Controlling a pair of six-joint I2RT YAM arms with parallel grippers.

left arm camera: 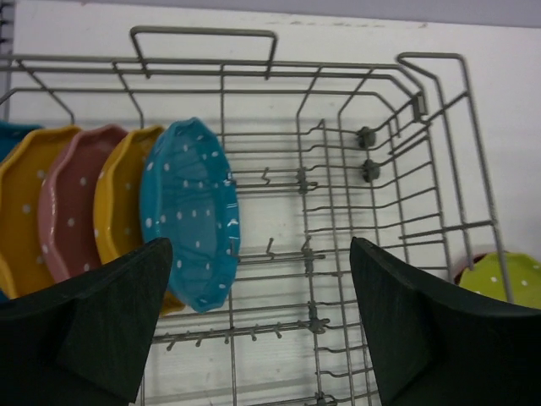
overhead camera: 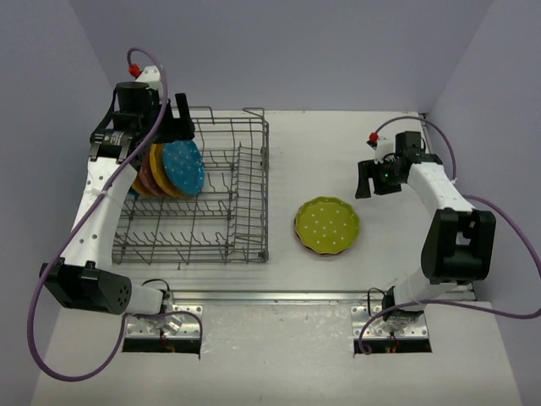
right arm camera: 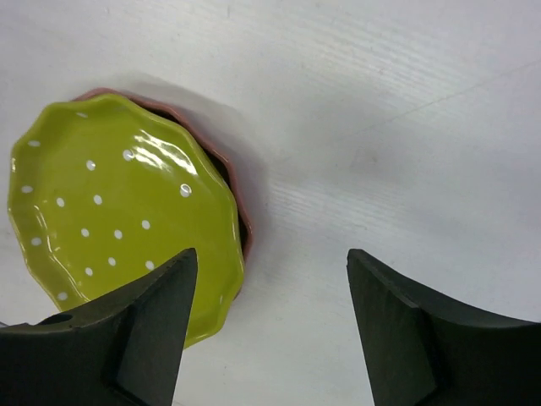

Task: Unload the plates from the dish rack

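Left gripper, wide open and empty, poised over the blue plate, rightmost of the upright row at the rack's far left. Right gripper, open and empty, hangs right of the lime plate, which is already unloaded. Risk: the closing grip catches tines or the yellow plate.

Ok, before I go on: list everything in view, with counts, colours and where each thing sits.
dish rack: one, grey wire, on the left side of the table
blue plate: one, white-dotted, upright in the rack, last in the row
orange-yellow plates: two, upright, either side of the pink one
pink plate: one, upright between them
teal edge: one, at the left wrist view's margin; cannot tell what it is
lime-yellow plate: one, flat, right of the rack
pink-red plate: one, under the lime-yellow one
table: one, white
left end effector: one, black, open, above the rack by the blue plate
right end effector: one, black, open, above the table right of the stack
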